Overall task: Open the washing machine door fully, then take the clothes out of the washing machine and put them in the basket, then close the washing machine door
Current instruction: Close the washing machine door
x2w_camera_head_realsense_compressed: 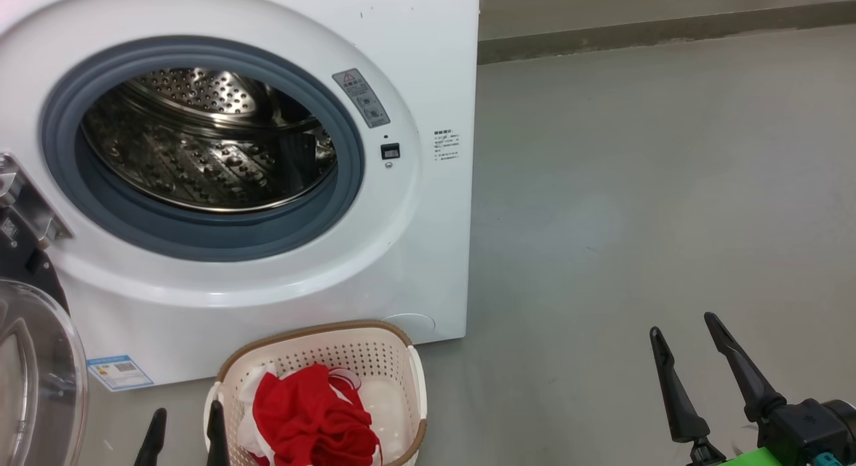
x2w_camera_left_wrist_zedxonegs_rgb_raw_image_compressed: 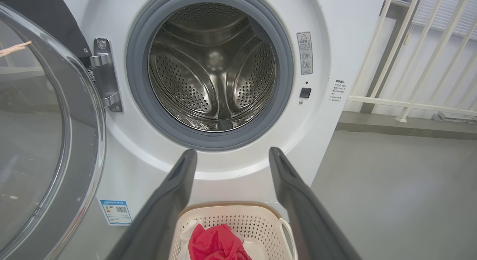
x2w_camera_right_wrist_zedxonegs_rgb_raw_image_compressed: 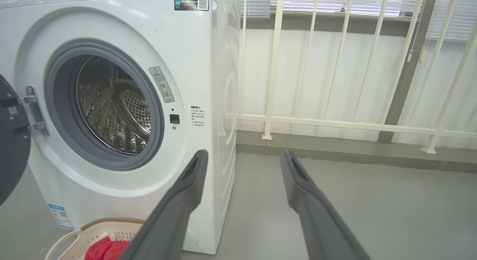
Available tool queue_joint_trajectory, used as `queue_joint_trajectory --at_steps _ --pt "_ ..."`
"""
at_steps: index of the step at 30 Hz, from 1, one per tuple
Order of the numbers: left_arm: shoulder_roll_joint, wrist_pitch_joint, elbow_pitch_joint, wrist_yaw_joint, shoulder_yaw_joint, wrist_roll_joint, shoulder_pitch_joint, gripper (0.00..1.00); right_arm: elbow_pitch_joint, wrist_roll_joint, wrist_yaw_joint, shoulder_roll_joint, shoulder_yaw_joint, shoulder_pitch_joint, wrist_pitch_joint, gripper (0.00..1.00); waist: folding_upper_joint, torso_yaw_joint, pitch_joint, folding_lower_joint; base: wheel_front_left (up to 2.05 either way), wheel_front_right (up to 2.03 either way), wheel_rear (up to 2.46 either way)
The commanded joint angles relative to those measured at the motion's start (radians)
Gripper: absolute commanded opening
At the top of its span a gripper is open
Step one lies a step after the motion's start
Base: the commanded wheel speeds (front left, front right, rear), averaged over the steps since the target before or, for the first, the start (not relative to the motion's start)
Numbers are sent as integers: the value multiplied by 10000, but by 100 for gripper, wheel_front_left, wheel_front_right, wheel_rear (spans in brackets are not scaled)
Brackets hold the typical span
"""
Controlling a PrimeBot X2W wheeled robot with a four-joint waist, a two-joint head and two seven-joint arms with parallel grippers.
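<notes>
At the foot of the washing machine [x2w_camera_head_realsense_compressed: 428, 65], the basket [x2w_camera_head_realsense_compressed: 314, 332] holds the clothes [x2w_camera_head_realsense_compressed: 311, 412]; drum [x2w_camera_head_realsense_compressed: 200, 152] looks empty. At left, washing machine door [x2w_camera_head_realsense_compressed: 40, 372] hangs open. Left gripper [x2w_camera_head_realsense_compressed: 187, 408] and right gripper [x2w_camera_head_realsense_compressed: 683, 324]: jaws apart, nothing held. Advise pushing its free rim, away from hinge [x2w_camera_head_realsense_compressed: 27, 205], until latched.

You've got a white washing machine [x2w_camera_head_realsense_compressed: 414, 45] w/ grey gasket [x2w_camera_head_realsense_compressed: 200, 242], steel drum [x2w_camera_head_realsense_compressed: 200, 158] dotted w/ perforations, sm. blue label [x2w_camera_head_realsense_compressed: 119, 371]; washing machine door [x2w_camera_left_wrist_zedxonegs_rgb_raw_image_compressed: 44, 122] black-rimmed, clear glass; clothes [x2w_camera_head_realsense_compressed: 311, 419] bright red w/ white bits; basket [x2w_camera_head_realsense_compressed: 374, 349] cream, hole-patterned, brown rim; floor [x2w_camera_head_realsense_compressed: 635, 185] plain grey.
</notes>
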Motion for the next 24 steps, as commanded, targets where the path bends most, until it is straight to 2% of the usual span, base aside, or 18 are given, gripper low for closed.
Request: queue_joint_trajectory --at_steps 1,14,24 --pt "51 -122 -281 -50 312 102 -224 100 -300 -103 48 -135 249 -200 -65 100 0 16 3 0 0 0 0" --pt "51 -122 -277 40 177 168 -278 100 -282 -74 48 -145 247 -223 -65 100 0 80 -2 0 -6 5 1" --pt "51 -122 -301 6 165 246 -289 100 -299 -60 48 -158 237 -184 -65 100 0 130 -4 0 -125 118 8"
